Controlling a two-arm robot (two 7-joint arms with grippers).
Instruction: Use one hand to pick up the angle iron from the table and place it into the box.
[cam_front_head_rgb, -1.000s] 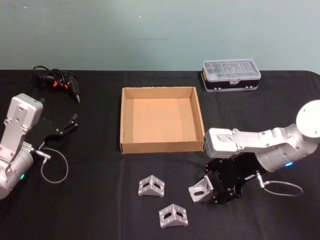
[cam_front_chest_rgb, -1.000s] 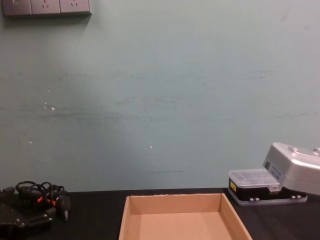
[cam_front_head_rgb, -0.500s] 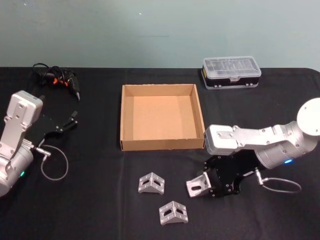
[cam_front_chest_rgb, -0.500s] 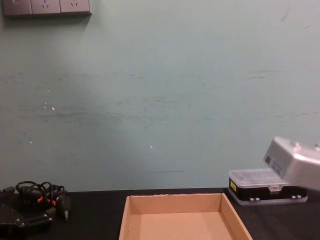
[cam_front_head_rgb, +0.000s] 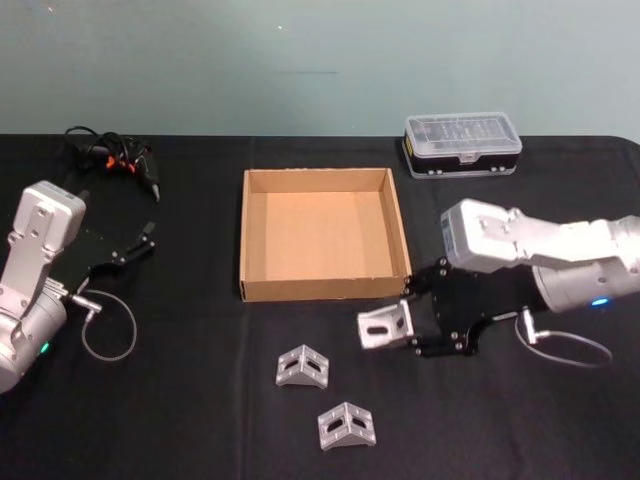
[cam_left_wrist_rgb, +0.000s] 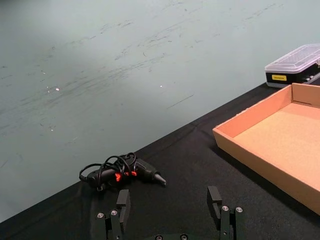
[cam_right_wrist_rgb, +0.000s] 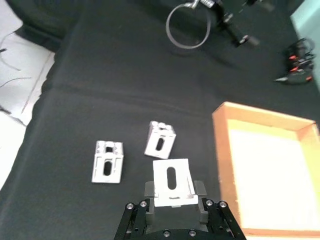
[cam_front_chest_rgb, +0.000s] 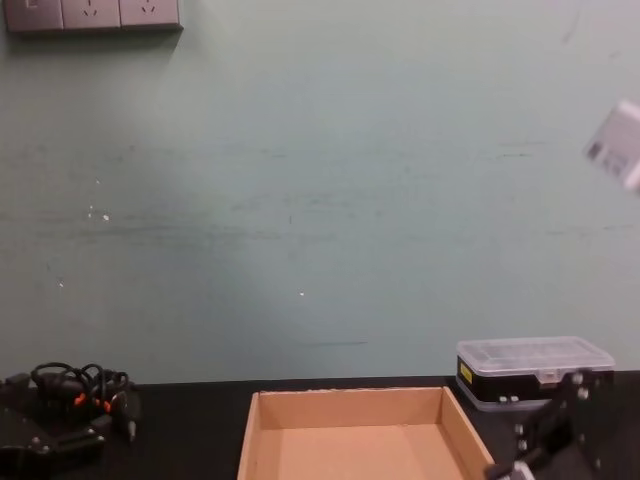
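1. Holding one angle iron (cam_front_head_rgb: 385, 327), the right gripper (cam_front_head_rgb: 407, 324) has its fingers clamped on the piece. It sits just outside the front right corner of the box (cam_front_head_rgb: 320, 292), and the piece looks raised off the worktop (cam_front_head_rgb: 200, 410).
2. Pickup appears done. In the right wrist view the angle iron sits pinched between the fingers, with the box wall close beside it.
3. Placing is left. The box floor is bare, so the piece has yet to go over the front wall and be let go inside.
4. A second angle iron (cam_front_head_rgb: 303, 367) and a third angle iron (cam_front_head_rgb: 347, 428) lie on the worktop toward its front edge, apart from the right gripper.
5. The left gripper (cam_front_head_rgb: 135, 248) is parked near the worktop's left edge, fingers spread wide and holding nothing.
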